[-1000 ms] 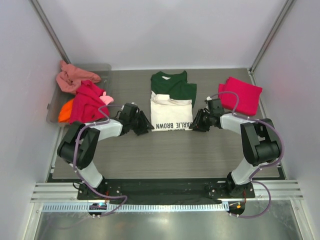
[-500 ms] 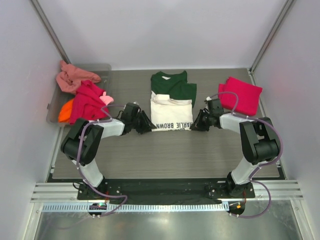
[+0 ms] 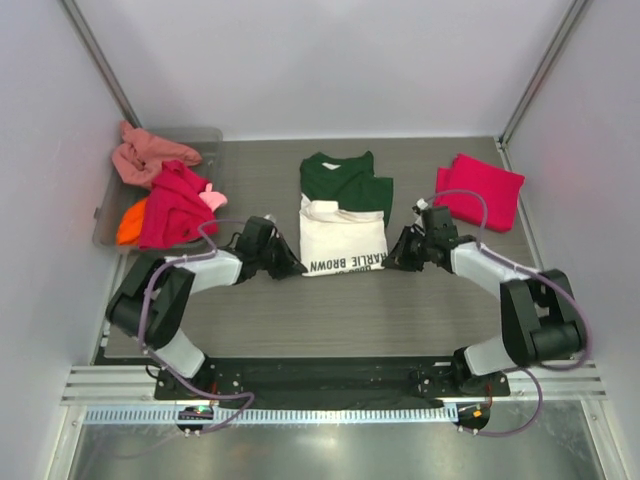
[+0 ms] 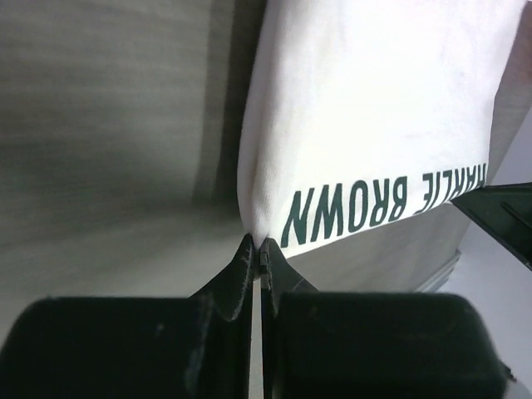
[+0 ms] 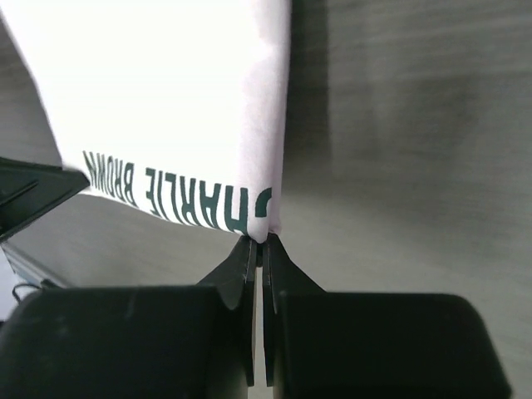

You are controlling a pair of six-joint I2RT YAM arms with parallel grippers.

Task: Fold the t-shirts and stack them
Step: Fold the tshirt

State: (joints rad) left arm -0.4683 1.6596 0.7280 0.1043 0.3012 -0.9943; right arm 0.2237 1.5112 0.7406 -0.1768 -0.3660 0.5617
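**Both jaws pinch the near folded edge as the next fold is set up**

At the near side of the table point(image 3: 340, 320), we see the left arm point(image 3: 215, 268) and the right arm point(image 3: 475, 262) reaching in toward each other. A second ago their jaws stood parted on either side of the cloth. Now both pairs have snapped shut, each on a near corner of the cream-white t-shirt point(image 3: 343, 235). Each wrist view shows the fingertips point(image 4: 249, 259) pressed together, with the folded edge's corner running straight into them just under the dark print (only the very corner of the cloth seems caught). The shirt lies mid-table, partly folded, with its dark green shoulders point(image 3: 345, 178) at the far end.

We read the double pinch as the start of the next fold. The likely move is to lift the folded edge and carry it away from the arms, over the green part. With so little cloth in either grip, a corner could slip out as it rises.

Farther back on the right, the crimson-pink t-shirt point(image 3: 482, 190) lies already folded. At the far left, the grey tray point(image 3: 207, 135) holds the unfolded heap of salmon point(image 3: 150, 155), magenta point(image 3: 172, 208), orange point(image 3: 128, 228) and light pink point(image 3: 212, 197) shirts.
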